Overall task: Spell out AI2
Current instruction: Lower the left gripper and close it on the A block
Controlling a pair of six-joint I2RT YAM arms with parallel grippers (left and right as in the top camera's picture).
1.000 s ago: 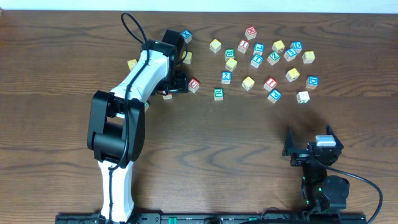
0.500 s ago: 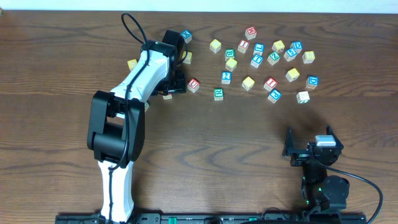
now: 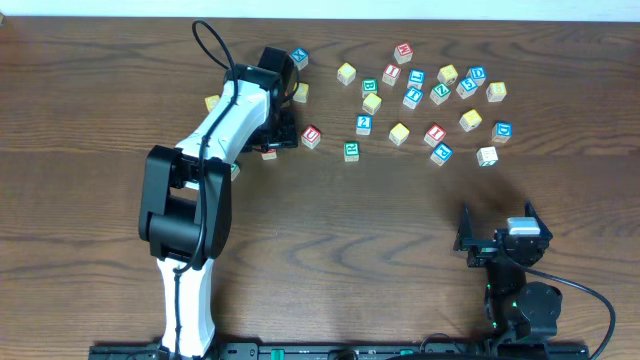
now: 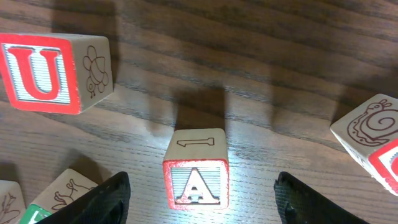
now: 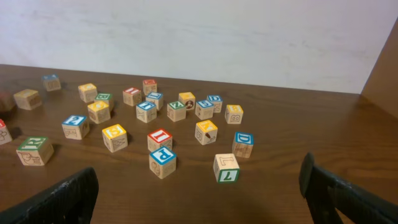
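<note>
Left wrist view: we see left gripper (image 4: 202, 202) jaws wide apart, flanking the A block (image 4: 196, 180), gripping nothing.
Right gripper (image 5: 199, 202): spread wide, empty, near front-right table corner.

The dark wood surface (image 3: 90, 200) carries small lettered blocks (image 3: 434, 134) — scattered loosely along its far edge, middle to right.

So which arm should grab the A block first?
Left, probably. The left gripper hangs open right over the red A block, one finger on each side. The right gripper sits far away from it.
</note>
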